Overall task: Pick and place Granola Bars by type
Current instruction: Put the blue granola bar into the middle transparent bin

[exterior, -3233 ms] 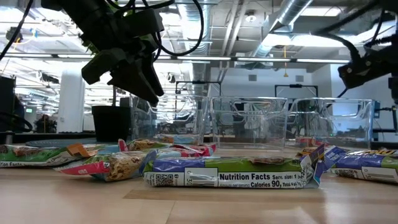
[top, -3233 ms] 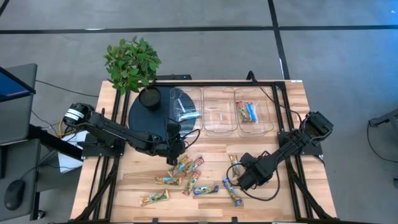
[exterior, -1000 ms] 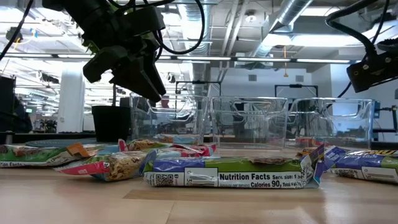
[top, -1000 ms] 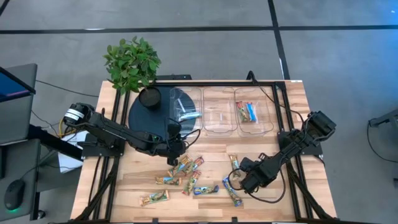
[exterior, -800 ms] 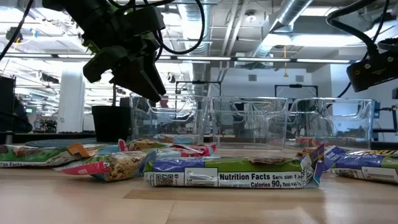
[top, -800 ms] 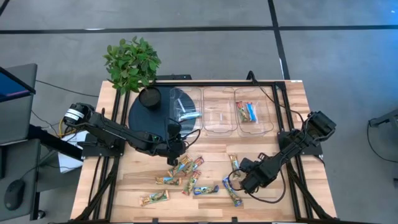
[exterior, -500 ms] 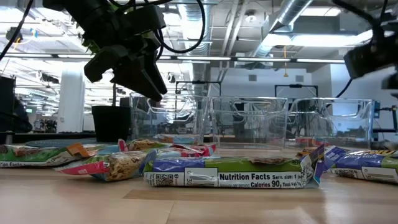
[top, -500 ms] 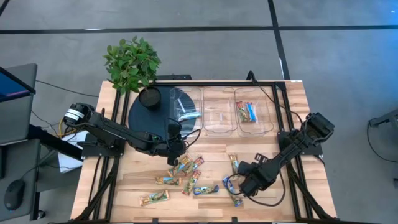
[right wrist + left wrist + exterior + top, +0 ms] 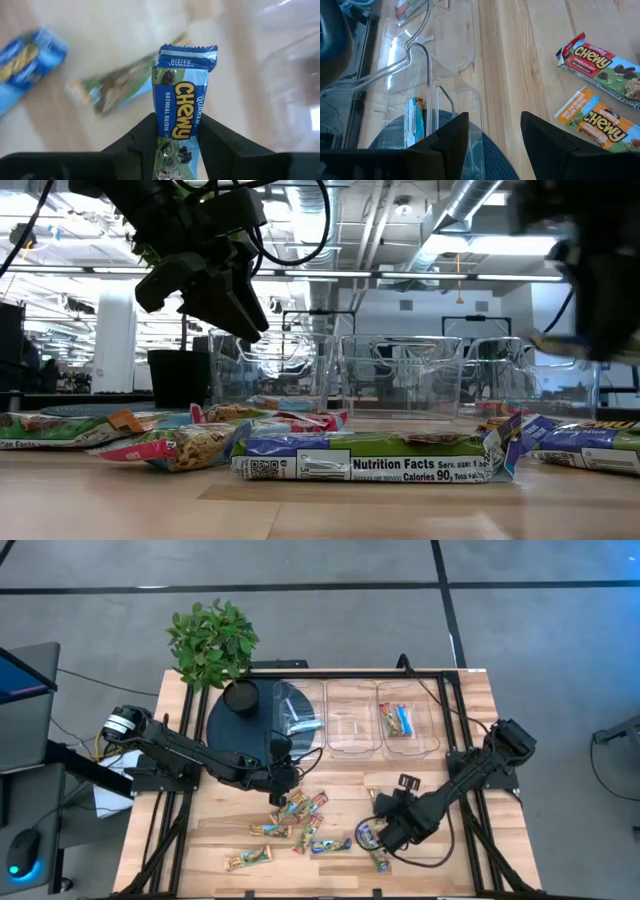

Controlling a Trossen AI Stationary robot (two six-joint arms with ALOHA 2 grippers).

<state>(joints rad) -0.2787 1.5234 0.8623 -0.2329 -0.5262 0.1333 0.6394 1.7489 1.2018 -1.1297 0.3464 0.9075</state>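
Several wrapped Granola Bars (image 9: 296, 820) lie flat on the wooden table near its middle, in green-tan, red and blue wrappers. My right gripper (image 9: 375, 832) hangs over the table's near right part, shut on a blue bar (image 9: 179, 100); in the low view it is a dark blur (image 9: 590, 280). My left gripper (image 9: 282, 788) stays open above the table just near of the left clear bin (image 9: 298, 718). Between its fingers (image 9: 495, 135) there is nothing. Two red-orange bars (image 9: 600, 75) lie on the wood beyond it. My right gripper pinches the blue bar between its two fingers, which press on the two long edges near one end (image 9: 175, 134). The fingers slant steeply down from above and run along the bar. The printed face is toward the wrist camera, the rest of the bar sticks out past the fingertips, and it hangs clear of the table.
Three clear bins stand in a row at the far side: the left one holds a blue bar (image 9: 304, 725), the middle one (image 9: 352, 720) shows none, the right one (image 9: 405, 720) holds several. A potted plant (image 9: 212, 640) and a dark round mat (image 9: 235, 725) are at the far left.
My right gripper has risen from the table, rolled about its wrist and shifted a little toward the table's left, taking the blue bar up clear of the wood. The other bars have not moved.
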